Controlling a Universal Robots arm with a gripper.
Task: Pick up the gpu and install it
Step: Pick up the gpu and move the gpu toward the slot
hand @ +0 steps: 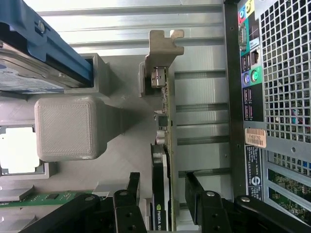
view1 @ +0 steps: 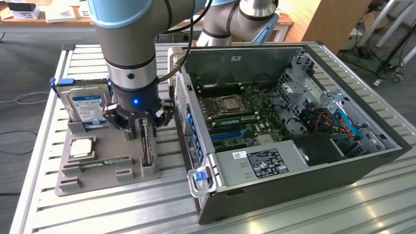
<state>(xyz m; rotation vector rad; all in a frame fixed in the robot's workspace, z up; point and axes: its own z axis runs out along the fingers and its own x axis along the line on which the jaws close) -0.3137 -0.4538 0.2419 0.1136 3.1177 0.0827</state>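
Dark gpu (hand: 159, 187) stands edge-on between spread fingers (hand: 197, 194), gap each side.

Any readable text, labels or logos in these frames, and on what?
Nothing reads clearly.
On the gpu: a green logo, lettering cut off.
On the computer case, the tan sticker: blurred.
The hard drive label: too small.
The power supply label: too small.

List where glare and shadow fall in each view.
Exterior view: overhead light streaks glare along the table slats, a blue lamp glows on the arm, and the computer case is dim inside near the cables. Wrist view: the far slats wash out white, the processor chip bleaches pale, and the open hand sits in shadow astride the gpu.
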